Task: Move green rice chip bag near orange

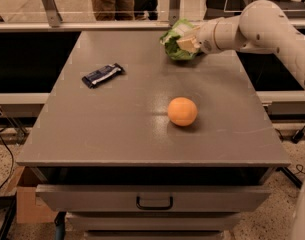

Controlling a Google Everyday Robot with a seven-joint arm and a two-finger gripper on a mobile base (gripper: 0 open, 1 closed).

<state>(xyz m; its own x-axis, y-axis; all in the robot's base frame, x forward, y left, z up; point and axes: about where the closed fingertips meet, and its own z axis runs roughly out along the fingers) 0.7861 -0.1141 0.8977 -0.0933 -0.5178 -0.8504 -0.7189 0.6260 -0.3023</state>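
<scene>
The green rice chip bag (173, 41) is a crinkled light-green bag at the far right of the grey table (117, 129). My gripper (188, 42) comes in from the right on the white arm and is shut on the bag's right side. The bag sits at or just above the tabletop. The orange (182, 111) lies in the middle right of the table, well in front of the bag and apart from it.
A small dark blue wrapped bar (103, 75) lies on the left part of the table. A drawer with a handle (154, 202) is below the front edge. A person's legs (112, 1) stand behind a rail beyond the table.
</scene>
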